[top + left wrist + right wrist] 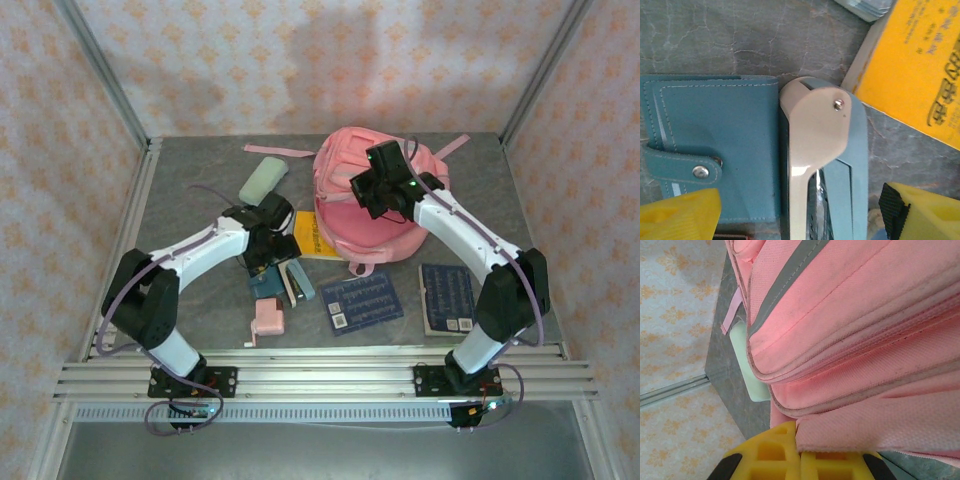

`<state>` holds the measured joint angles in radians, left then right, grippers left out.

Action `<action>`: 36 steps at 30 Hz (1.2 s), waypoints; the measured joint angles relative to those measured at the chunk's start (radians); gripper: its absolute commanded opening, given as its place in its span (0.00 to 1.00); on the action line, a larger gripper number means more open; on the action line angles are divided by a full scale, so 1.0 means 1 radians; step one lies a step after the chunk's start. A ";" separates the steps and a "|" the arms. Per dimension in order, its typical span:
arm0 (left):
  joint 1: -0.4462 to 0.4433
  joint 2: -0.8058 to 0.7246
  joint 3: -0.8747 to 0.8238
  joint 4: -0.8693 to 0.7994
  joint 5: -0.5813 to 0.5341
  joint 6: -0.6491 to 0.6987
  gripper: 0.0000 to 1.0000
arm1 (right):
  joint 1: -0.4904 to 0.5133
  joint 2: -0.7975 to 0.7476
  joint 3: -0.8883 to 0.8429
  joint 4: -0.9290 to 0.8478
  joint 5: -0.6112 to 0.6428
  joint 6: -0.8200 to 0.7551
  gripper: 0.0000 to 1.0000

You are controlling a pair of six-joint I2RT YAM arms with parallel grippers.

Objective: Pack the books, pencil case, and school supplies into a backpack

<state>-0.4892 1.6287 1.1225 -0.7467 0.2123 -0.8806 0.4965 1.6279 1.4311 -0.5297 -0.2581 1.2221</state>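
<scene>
Walls (300, 60): peach wallpaper w/ floral print. Tabletop (200, 160): grey marbled sheet, alu rails (320, 375) at near edge. Backpack (350, 200), pink, set back-centre. Navy books (362, 302) laid flat front-right; white print too small to be read. Yellow book (920, 65) tucked beside backpack; dark characters seen, not legible. Pencil case (263, 180) laid back-left. Teal snap case (715, 140) touching stapler (815, 125). L pincer (800, 215) held wide, fingers either side of stapler. R pincer (800, 457) shut, at backpack fabric; pinch not confirmable.
</scene>
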 measured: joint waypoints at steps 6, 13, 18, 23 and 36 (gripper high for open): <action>-0.040 0.080 0.005 0.026 0.016 -0.005 0.84 | 0.000 0.000 -0.011 0.006 -0.005 0.000 0.00; -0.068 0.162 0.039 0.031 0.039 -0.028 0.76 | 0.000 0.000 -0.024 0.007 -0.008 0.008 0.00; -0.068 0.190 0.081 0.027 0.051 -0.032 0.51 | 0.000 0.000 -0.024 0.007 -0.008 0.008 0.00; -0.068 0.200 0.106 0.023 0.063 -0.029 0.40 | 0.000 0.000 -0.023 0.006 -0.007 0.007 0.00; -0.066 0.093 0.095 0.041 0.037 0.017 0.24 | -0.016 0.000 0.063 -0.053 0.000 -0.020 0.00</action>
<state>-0.5556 1.7218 1.2171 -0.7055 0.2493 -0.8635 0.4801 1.6276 1.4937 -0.5831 -0.2577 1.2022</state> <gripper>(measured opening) 0.384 0.042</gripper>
